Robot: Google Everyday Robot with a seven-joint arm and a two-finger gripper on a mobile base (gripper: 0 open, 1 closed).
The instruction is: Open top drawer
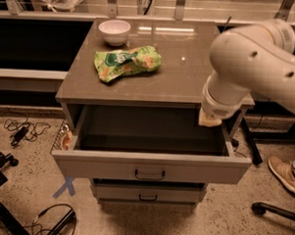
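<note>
The top drawer (150, 169) of the grey-brown cabinet stands pulled out, its deep plain interior (149, 132) bare and its small dark bar handle (150, 175) at the middle of the front. My gripper (209, 119) hangs from the white arm (253, 60) above the drawer's right rear corner, just below the countertop edge, apart from the handle. Only its tan tip shows.
A white bowl (114, 31) and a green snack bag (127, 63) lie on the cabinet top (189, 67). A lower drawer (148, 193) is shut. Cables (22, 131) lie on the floor at left, a person's shoe (284, 173) and a chair base (276, 211) at right.
</note>
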